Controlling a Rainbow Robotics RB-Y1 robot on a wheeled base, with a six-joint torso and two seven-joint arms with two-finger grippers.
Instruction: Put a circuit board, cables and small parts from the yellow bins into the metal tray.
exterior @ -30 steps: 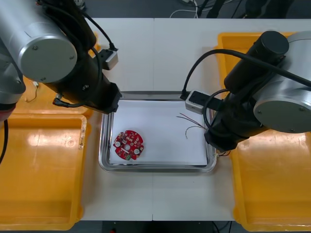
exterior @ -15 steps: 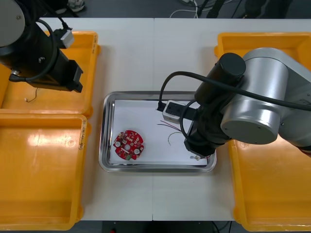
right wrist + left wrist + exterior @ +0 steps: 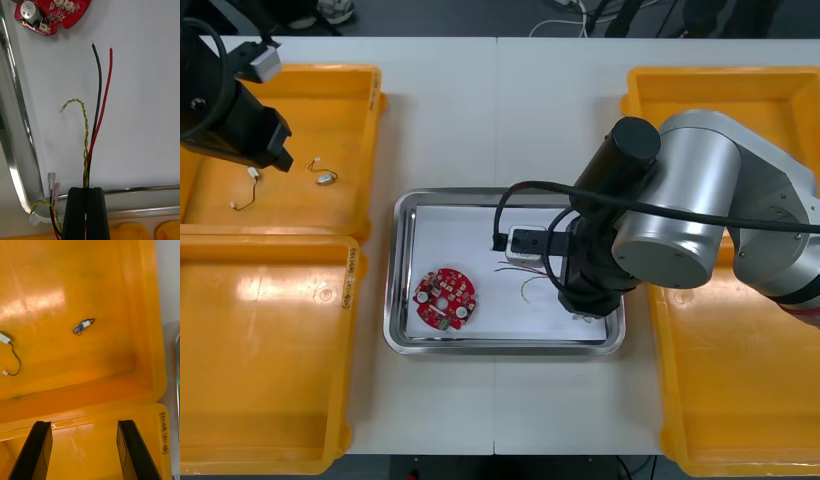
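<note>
The cable step is in hand: the cables (image 3: 98, 112) are pinched in the closed right gripper (image 3: 86, 188) over the right half of the metal tray (image 3: 392, 290), so release is judged to be called for next, while the left gripper (image 3: 84, 423) is held open, empty, above the far left yellow bin (image 3: 360, 130).

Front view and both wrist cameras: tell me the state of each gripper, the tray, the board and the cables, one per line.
metal tray, white inside.
circuit board, lying flat in the metal tray's left half.
right gripper, shut on the cables, at the metal tray's right edge.
cables, held, free ends over the metal tray's white inside.
left gripper, open, over the far left yellow bin.
</note>
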